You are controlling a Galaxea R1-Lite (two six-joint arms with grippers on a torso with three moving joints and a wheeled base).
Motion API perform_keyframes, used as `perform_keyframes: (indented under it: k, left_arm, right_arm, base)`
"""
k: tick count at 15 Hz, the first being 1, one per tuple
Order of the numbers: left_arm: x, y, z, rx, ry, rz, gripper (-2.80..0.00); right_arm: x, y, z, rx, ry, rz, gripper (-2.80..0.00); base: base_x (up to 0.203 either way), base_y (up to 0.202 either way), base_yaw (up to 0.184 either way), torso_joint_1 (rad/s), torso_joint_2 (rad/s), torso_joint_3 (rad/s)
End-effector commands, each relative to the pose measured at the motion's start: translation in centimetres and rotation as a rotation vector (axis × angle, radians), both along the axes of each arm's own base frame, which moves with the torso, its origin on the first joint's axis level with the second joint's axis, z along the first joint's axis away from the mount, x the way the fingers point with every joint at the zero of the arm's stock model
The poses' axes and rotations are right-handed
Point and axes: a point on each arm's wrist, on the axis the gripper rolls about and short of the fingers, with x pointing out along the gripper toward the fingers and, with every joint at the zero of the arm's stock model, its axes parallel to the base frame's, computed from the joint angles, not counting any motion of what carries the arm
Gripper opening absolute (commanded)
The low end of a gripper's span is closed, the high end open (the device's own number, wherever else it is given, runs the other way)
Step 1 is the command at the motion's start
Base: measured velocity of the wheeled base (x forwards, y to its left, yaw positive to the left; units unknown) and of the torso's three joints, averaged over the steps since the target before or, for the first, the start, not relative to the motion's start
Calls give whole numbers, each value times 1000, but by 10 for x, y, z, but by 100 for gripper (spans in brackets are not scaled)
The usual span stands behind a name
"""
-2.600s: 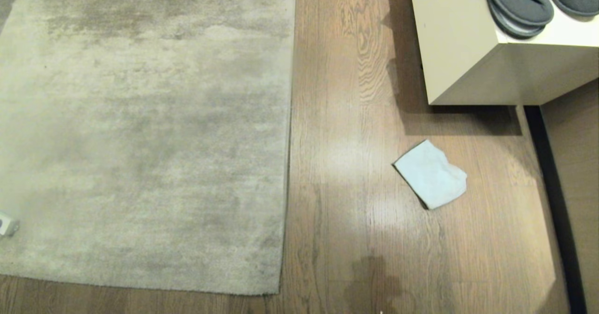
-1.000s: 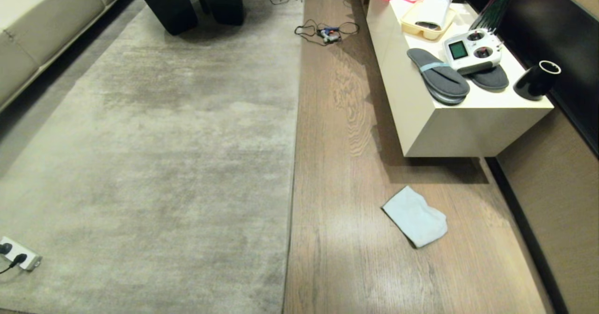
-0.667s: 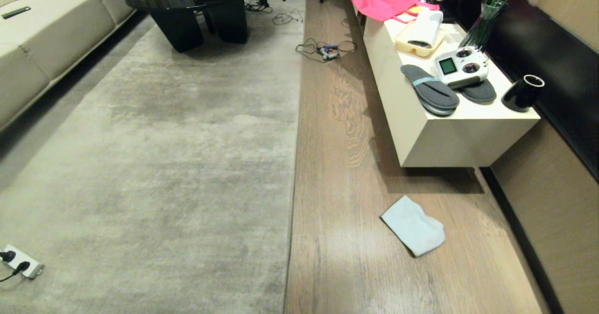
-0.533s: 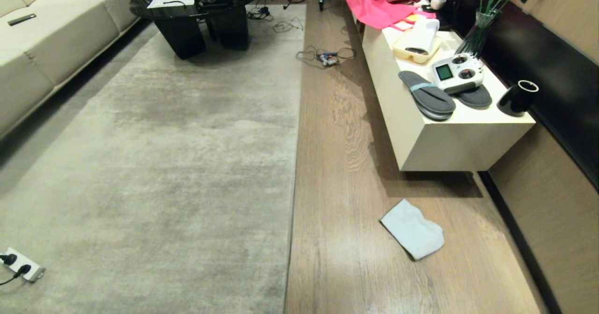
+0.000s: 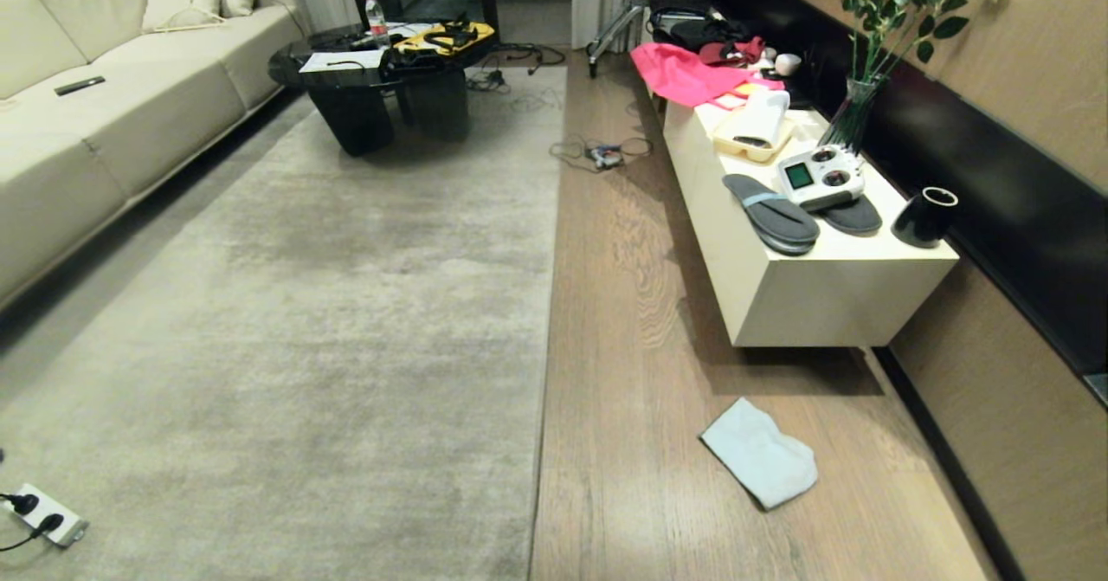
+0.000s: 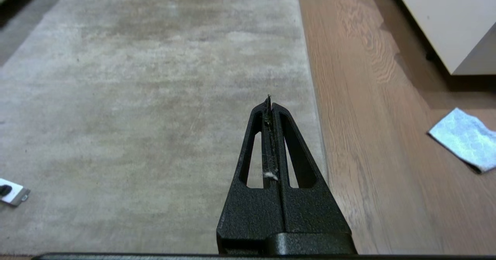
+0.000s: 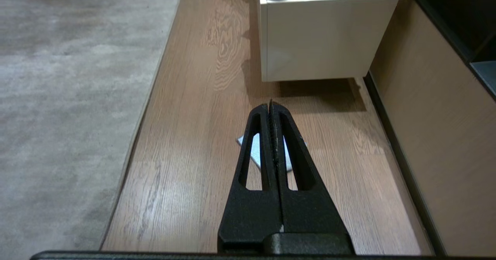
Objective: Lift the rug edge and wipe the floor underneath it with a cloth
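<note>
Cloth [image 5: 759,463] lies flat on the floor [image 5: 623,304], well apart from the rug edge [image 5: 544,347] and near the cream cabinet [image 5: 814,295]. My left claw [image 6: 269,99] is clenched, empty, above the rug near its edge. My right claw [image 7: 270,104] is clenched, empty, above the floor, with the cloth partly hidden behind it. Rug edge lies flat on the floor.
</note>
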Motion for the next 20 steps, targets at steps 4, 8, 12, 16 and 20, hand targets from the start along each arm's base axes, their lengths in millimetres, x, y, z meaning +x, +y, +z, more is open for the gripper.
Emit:
perform_keyframes:
  k: [4, 8, 12, 16, 20]
  left_arm:
    - [0, 0, 0, -1, 0, 0, -280]
    - [0, 0, 0, 1, 0, -1, -280]
    - [0, 0, 0, 1, 0, -1, -280]
    - [0, 0, 0, 1, 0, -1, -280]
    - [0, 0, 0, 1, 0, -1, -280]
  right_arm:
    - [0, 0, 0, 0, 1, 0, -280]
    - [0, 0, 0, 0, 1, 0, -280]
    - [0, 0, 0, 0, 1, 0, -280]
    - [0, 0, 0, 2, 1, 0, -280]
    - [0, 0, 0, 2, 1, 0, -280]
  base:
    - [0, 0, 0, 0, 3, 200]
    - [0, 0, 0, 3, 4, 116]
    - [0, 0, 0, 1, 3, 21]
    - [0, 0, 0, 0, 0, 0]
    - [0, 0, 0, 0, 0, 0]
